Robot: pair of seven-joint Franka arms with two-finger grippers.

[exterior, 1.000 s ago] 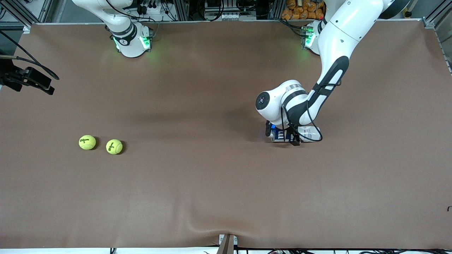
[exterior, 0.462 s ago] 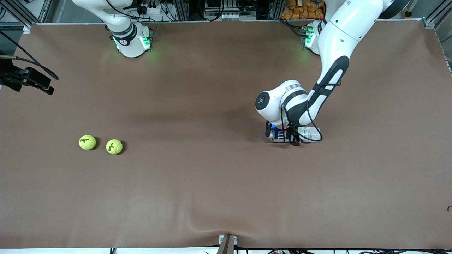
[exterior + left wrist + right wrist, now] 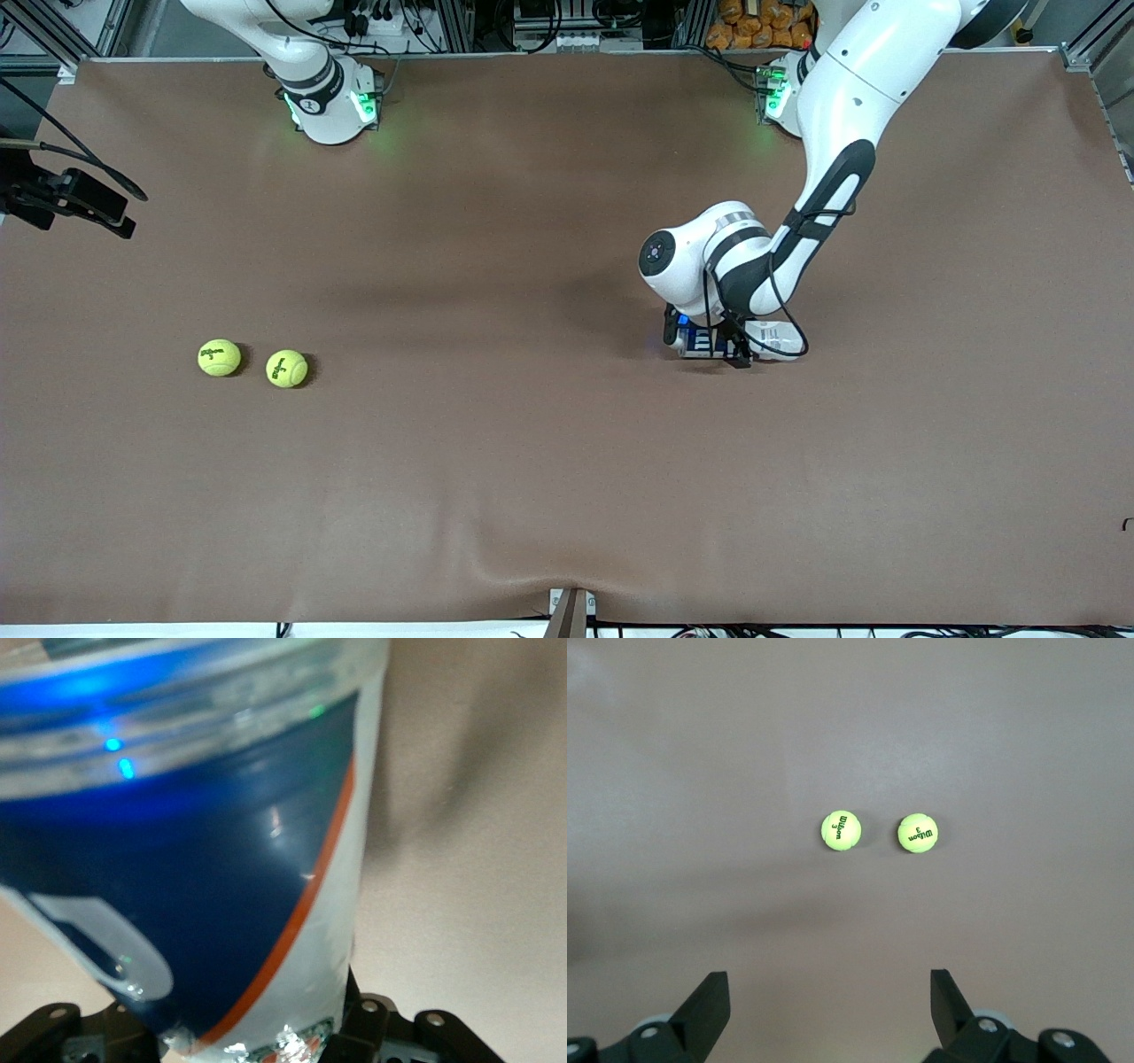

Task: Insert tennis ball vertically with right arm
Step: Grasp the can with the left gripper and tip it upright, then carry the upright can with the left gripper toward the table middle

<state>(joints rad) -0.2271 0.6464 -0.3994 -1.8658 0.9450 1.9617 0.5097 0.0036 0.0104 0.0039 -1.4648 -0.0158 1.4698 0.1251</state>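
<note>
Securing the ball can comes first, and the pictures show that step at its end. Ordered by size:

1. Table. Brown covering, with a slight wrinkle at the edge nearest the front camera.

2. Left arm. It reaches down from its base to the ball can, a clear tube with a blue label and an orange stripe, lying on its side toward the left arm's end of the table. The left gripper is clamped on the can; in the left wrist view the can wall fills the space between the fingers. Judgement: raise and turn the can slowly until its mouth faces up, and keep the squeeze light, since a thin plastic tube may flex or slip.

3. Right arm. Only its base, lower links and gripper show in the front view. The right gripper hangs high over the table with its fingers spread wide and holds nothing.

4. Tennis balls. Two lie close together but apart, toward the right arm's end of the table: the outer ball and the inner ball. Neither is touched. Judgement: the right gripper should descend over one ball, centred, with fingers aligned so that neither strikes the neighbouring ball. The balls may roll if nudged.
</note>
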